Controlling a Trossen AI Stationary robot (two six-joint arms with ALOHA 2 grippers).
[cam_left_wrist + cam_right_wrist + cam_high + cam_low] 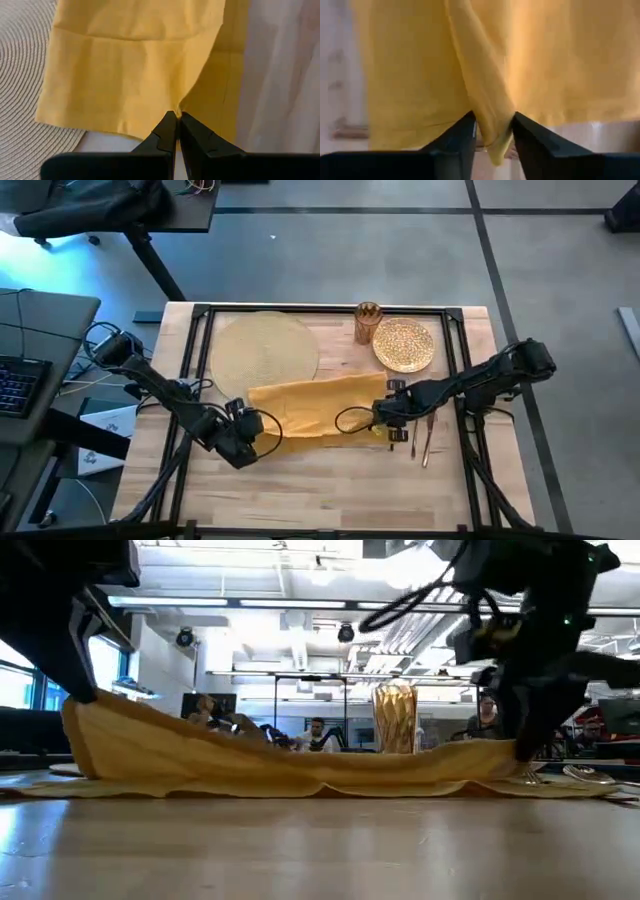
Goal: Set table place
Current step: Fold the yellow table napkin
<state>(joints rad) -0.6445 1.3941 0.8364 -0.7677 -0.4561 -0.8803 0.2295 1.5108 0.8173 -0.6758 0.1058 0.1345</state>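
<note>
Two grippers share one mustard-yellow napkin (312,408): the left gripper (177,118) has its jaws pressed together on one corner, and the right gripper (492,131) pinches a fold at the opposite end. The cloth hangs stretched between them, its long axis running jaw to jaw. The woven placemat (263,348) lies just beyond the left jaws, partly under the napkin, while bare table (330,490) lies open on the near side for a lay-down.

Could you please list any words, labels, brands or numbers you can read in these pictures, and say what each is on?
None can be read.
The white sheet left of the table bears a dark mark, too small to read.
The napkin, placemat, plate and glass show no lettering.
</note>
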